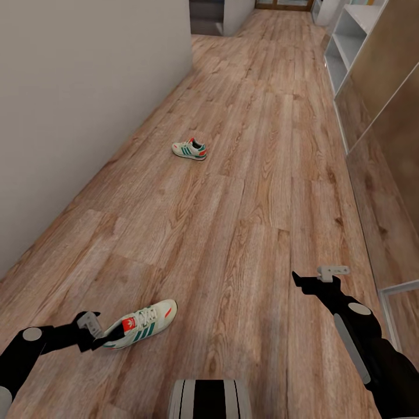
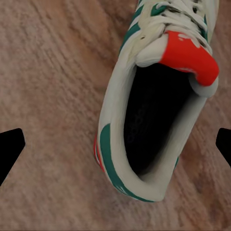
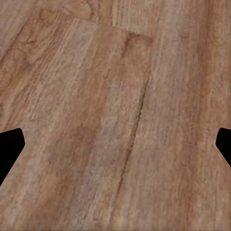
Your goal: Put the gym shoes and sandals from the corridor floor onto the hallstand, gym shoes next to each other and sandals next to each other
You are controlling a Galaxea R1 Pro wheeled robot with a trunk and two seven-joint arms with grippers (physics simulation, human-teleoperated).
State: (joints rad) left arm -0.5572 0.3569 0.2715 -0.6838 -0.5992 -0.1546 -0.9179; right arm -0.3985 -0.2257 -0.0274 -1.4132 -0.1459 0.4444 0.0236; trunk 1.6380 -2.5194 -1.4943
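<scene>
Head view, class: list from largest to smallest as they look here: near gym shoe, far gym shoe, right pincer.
1. Near gym shoe
2. Right pincer, only slightly smaller; nearness to the camera makes the real order unsure
3. Far gym shoe, smallest, but farthest away

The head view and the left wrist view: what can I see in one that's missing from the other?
Head view alone: a second sneaker lying farther down the corridor, a white shelf unit along the wall, and the right gripper hovering over bare floor.

Left wrist view alone: the dark inside of the near sneaker through its ankle opening.

Both: that near sneaker, the wood floor and the open left gripper at its heel.
</scene>
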